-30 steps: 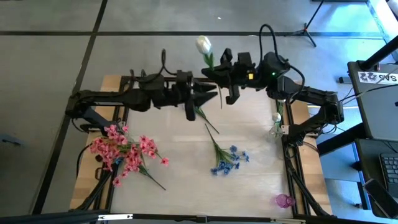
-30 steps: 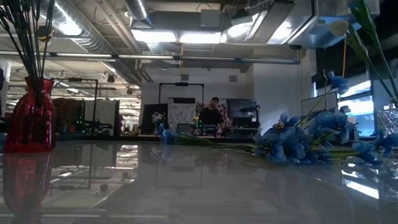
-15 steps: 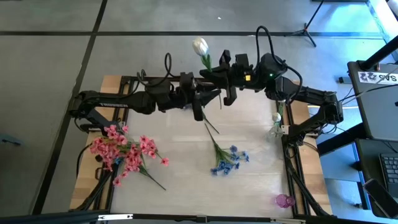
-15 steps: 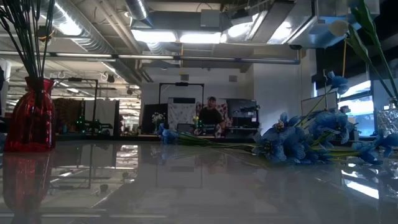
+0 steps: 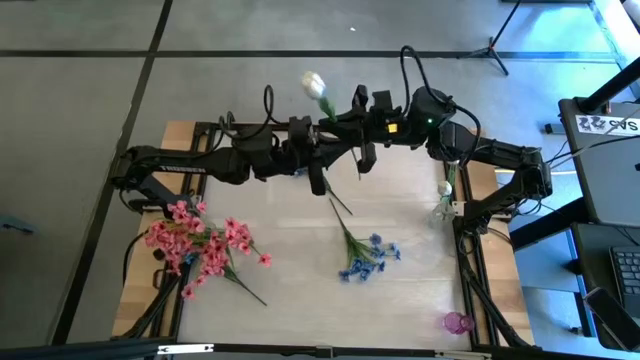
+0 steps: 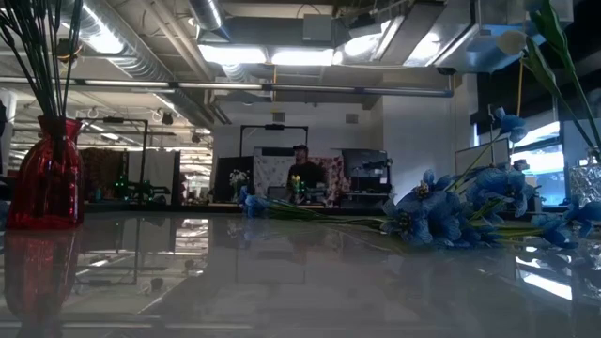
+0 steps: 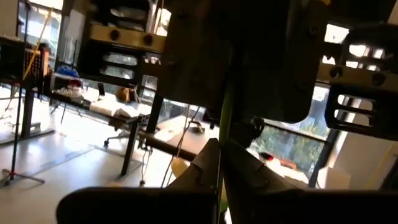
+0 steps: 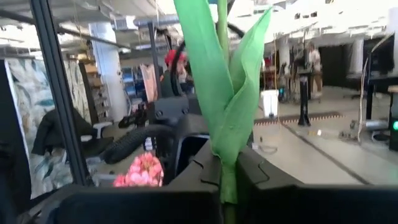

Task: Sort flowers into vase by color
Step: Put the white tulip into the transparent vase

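A white tulip (image 5: 313, 85) on a green stem is held high above the table's far middle. Its bloom points toward the far left. Both grippers are shut on its stem: my right gripper (image 5: 346, 122) nearer the bloom, my left gripper (image 5: 334, 153) lower down. The stem's lower part (image 5: 340, 203) slants down below the left gripper. Pink flowers (image 5: 203, 247) lie in a heap at the near left of the table. A blue sprig (image 5: 368, 255) lies flat at the middle. A red vase (image 6: 47, 174) with dark stems shows in the low view. My left gripper pinches the tulip's thin stem (image 7: 219, 175) between its two fingers, which lie across it; the stem runs on upward past them, clear of the table. My right gripper pinches the stem just under the long green leaves (image 8: 229, 182) between its two fingers. The leaves (image 8: 219, 81) stand up beyond the fingertips.
A clear vase (image 5: 444, 203) with a white bud stands at the table's right edge. A small pink vase (image 5: 456, 322) stands at the near right corner. A person (image 6: 302, 174) is in the room far behind the table.
My left gripper has shut on the tulip's stem just below my right gripper. The tulip has tipped: its bloom has swung toward the table's left, while the right gripper has kept hold of it.
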Robot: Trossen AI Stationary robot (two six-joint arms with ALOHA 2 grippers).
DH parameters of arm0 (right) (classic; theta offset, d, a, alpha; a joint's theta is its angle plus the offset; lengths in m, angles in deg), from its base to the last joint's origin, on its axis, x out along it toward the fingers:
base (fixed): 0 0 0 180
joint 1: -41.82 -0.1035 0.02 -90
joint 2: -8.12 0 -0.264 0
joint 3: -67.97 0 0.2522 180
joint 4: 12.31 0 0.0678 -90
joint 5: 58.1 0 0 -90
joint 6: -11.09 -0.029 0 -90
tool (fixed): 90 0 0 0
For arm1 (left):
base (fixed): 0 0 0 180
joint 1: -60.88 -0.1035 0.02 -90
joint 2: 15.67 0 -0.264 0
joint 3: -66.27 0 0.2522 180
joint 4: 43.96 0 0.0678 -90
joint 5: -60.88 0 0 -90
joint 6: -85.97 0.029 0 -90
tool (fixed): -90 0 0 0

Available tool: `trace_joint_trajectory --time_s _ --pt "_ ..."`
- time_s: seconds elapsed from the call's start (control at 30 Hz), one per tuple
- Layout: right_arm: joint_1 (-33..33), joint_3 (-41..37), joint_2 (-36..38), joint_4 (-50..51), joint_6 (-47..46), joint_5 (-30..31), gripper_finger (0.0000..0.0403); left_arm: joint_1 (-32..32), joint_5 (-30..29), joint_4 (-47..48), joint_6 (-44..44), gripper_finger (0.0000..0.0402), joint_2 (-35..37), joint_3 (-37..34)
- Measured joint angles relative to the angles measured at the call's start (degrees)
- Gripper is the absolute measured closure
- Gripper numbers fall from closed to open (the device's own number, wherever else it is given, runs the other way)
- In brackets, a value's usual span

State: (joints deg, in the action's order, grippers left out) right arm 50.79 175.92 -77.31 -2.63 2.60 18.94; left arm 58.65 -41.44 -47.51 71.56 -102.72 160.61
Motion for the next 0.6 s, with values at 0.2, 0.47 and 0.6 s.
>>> trace_joint_trajectory --time_s 0.2,0.47,0.6 --pt "0.00 -0.04 2.50 7.93 0.00 -0.12 0.0307 0.67 -0.92 6.81 1.42 0.0399 0.00 0.00" --pt "0.01 -0.02 7.69 19.84 -0.10 0.39 0.0219 2.60 -5.41 17.10 2.59 0.0401 0.00 0.00" --pt "0.02 0.00 9.04 19.46 -0.18 2.85 0.0219 3.16 -7.02 18.62 2.62 0.0401 0.00 0.00"
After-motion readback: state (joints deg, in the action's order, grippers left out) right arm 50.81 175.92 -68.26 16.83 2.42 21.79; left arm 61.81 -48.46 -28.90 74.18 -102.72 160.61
